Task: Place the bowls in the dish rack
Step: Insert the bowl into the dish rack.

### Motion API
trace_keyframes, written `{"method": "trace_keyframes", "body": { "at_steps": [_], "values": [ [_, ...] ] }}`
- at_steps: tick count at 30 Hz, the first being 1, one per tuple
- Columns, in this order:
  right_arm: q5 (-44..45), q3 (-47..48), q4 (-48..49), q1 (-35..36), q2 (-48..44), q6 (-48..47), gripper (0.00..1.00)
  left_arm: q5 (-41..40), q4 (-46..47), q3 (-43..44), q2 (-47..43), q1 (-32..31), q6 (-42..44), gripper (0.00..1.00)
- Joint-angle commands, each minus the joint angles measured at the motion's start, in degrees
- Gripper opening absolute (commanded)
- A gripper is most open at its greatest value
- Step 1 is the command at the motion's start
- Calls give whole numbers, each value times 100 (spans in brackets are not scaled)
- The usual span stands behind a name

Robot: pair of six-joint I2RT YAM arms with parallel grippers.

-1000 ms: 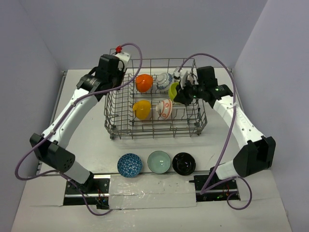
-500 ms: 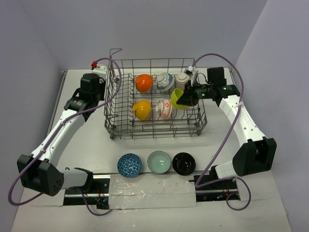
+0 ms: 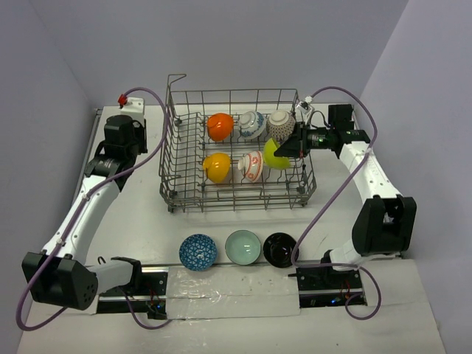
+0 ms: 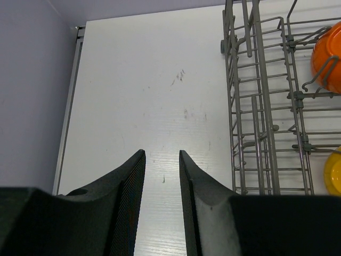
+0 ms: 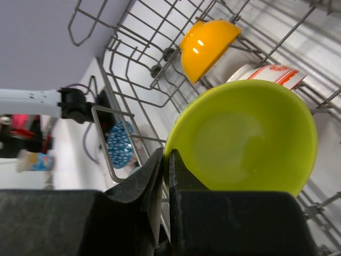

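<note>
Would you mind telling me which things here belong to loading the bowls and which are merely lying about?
Belonging: dish rack; in it orange bowl, yellow bowl, red-and-white bowl, blue-and-white bowl, white-patterned bowl; lime green bowl in right gripper; on table blue-patterned bowl, pale teal bowl, black bowl.
Lying about: purple cables; white taped sheet.

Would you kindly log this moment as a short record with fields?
resting in dish rack: orange bowl, yellow bowl, three patterned bowls
right claw: shut on rim of lime green bowl, over the rack's right end
left claw: open, empty, above table left of rack
waiting on table: blue-patterned bowl, pale teal bowl, black bowl
</note>
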Motion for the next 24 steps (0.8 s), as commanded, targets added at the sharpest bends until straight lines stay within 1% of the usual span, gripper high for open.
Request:
{"method": "trace_keyframes", "body": {
  "at_steps": [1,6,7,8,13,20,21,24],
  "values": [
    [-677,-33,467,-38,177,563,0,287,255,-97,-164,111,-173,37],
    [-845,-68,739,-38,362,836,0,375,290,-158,-235,182,-173,38],
    [-862,-120,801,-38,380,967,0,401,255,-106,-244,199,-382,38],
    [-880,-156,949,-195,380,1021,0,427,220,-80,-235,208,-393,38],
    [-880,-402,1232,-266,336,1284,0,524,140,26,-209,217,-428,38],
    [-967,-858,2136,-416,292,1785,0,594,167,-62,-217,226,-437,37],
    [-1011,-920,2468,-433,292,2047,0,612,167,-70,-226,226,-437,37],
    [-1029,-1104,2795,-495,284,2400,0,647,167,-106,-270,243,-464,37]
  ]
}}
